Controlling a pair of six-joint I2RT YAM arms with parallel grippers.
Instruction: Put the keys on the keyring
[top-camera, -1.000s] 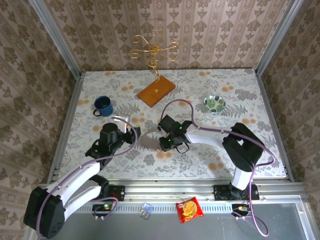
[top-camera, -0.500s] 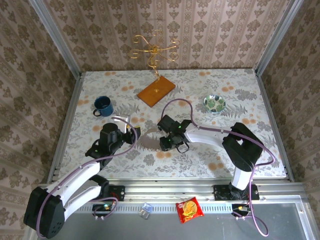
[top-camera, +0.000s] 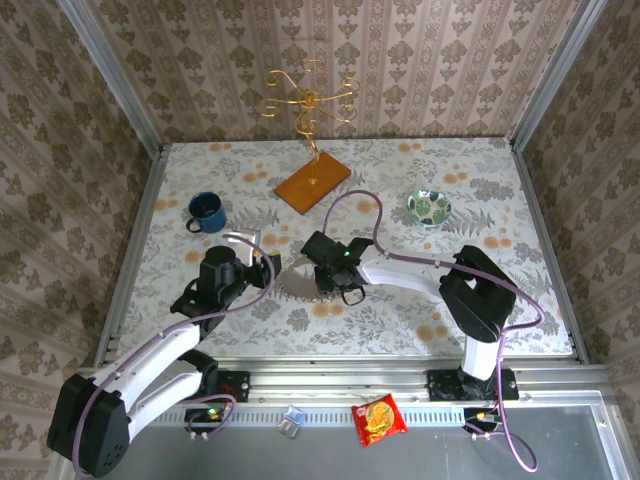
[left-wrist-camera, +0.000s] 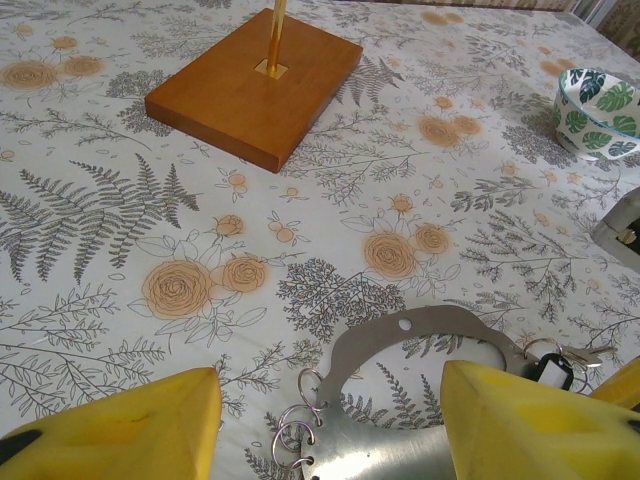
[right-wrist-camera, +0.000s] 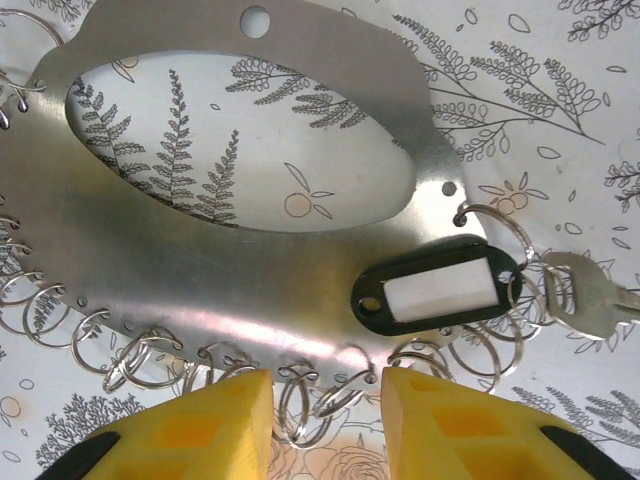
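Yellow-fingered left gripper is raised mid-bench, jaws apart at the keyring; right gripper points down over its ringed edge, jaws parted.

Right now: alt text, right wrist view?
Silvery keyring with a large oval opening lies on the floral cloth, small split rings along its lower edge. Black tag and silver key sit at its right; the right gripper stands open below.

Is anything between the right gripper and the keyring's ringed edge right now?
Nothing visible does. The right gripper sits right at the keyring, at its ringed edge, jaws apart. The black tag and the silvery key lie off to the side.
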